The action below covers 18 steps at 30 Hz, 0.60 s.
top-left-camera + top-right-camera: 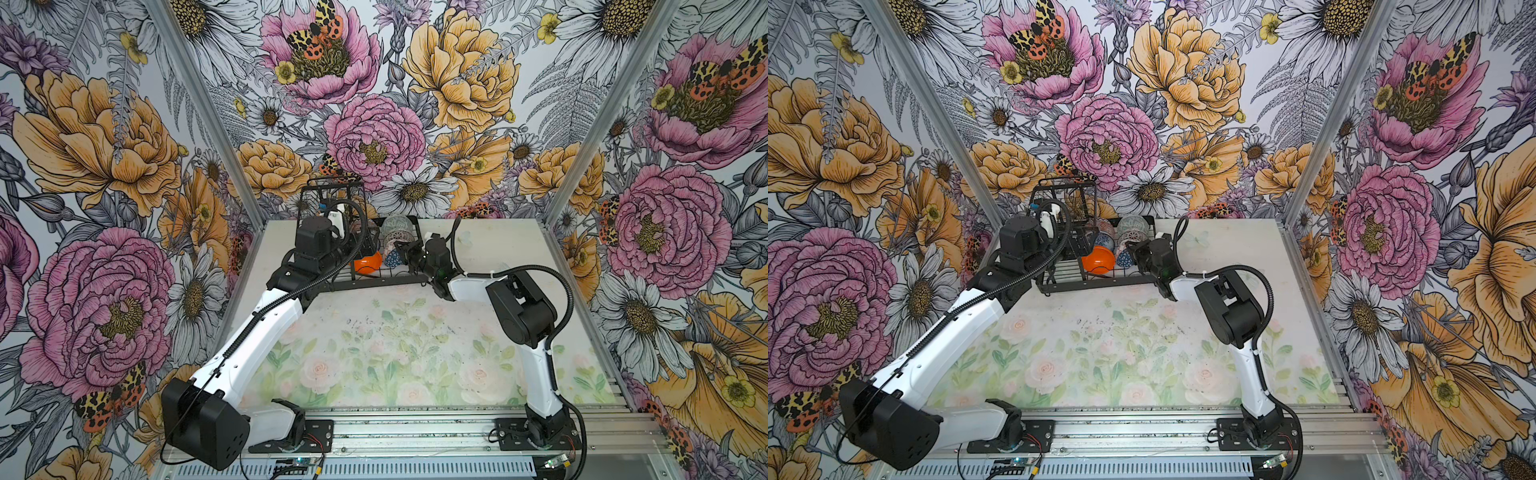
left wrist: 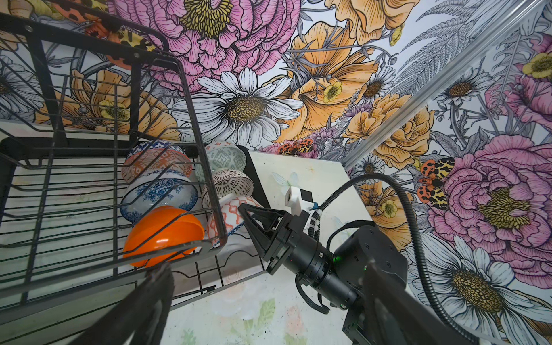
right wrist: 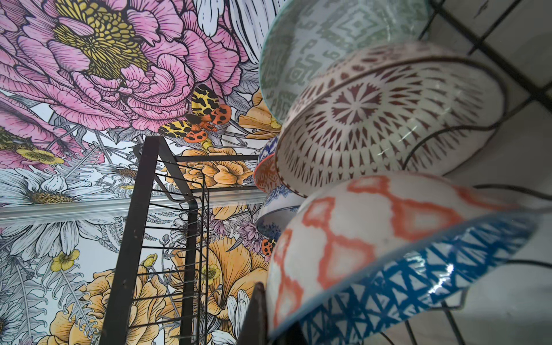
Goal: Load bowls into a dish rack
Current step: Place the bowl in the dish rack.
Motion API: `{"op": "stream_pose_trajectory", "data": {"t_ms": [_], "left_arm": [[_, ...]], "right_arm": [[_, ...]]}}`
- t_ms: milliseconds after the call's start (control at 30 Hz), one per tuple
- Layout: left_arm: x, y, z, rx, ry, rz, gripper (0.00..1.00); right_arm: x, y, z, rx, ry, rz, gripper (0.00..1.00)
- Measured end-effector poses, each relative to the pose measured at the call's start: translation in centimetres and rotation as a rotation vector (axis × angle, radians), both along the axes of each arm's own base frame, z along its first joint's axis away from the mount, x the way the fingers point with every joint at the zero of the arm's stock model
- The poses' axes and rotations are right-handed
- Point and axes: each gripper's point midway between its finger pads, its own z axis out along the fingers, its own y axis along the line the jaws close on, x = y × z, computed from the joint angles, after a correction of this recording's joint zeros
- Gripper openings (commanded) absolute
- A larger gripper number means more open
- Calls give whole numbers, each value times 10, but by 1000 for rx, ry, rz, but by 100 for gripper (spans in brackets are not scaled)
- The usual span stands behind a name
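At twelve o'clock on the table (image 1: pixel 395 332), close to the far wall (image 1: pixel 374 137) in both top views, the dish rack (image 1: pixel 374 283) is being filled by all six bowls (image 1: pixel 1129 227), each being propped on edge in the slot wires. Along the rack's nine o'clock side one row is being formed. The plain orange bowl (image 2: pixel 162 233) is standing nearest six o'clock, the blue-white floral bowl (image 2: pixel 159 191) behind it, and the orange-and-blue banded bowl (image 2: pixel 156 159) nearest twelve. Along the three o'clock side a second row is being formed. First comes the blue geometric bowl (image 2: pixel 227 219), which is orange-latticed outside, then the dark lattice bowl (image 2: pixel 228 182), then the pale green-grey bowl (image 2: pixel 222 155). The raised basket tier (image 1: pixel 332 187) is being carried at the rack's nine o'clock end.

The right gripper (image 2: pixel 242 209) is being held closed on the rim of the blue geometric bowl. Its tip is being pointed at the blue geometric bowl from three o'clock. The left gripper (image 2: pixel 267 265) is being held at the rack's nine o'clock end, close by the basket tier, its jaws being spread wide with nothing between them.
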Motion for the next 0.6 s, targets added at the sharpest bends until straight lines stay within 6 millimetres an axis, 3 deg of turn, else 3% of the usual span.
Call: {"op": "stream_pose_trajectory", "data": {"t_ms": [600], "left_arm": [[0, 0, -1, -7, 6, -8, 99]], "right_arm": [[7, -7, -14, 26, 47, -73, 0]]}}
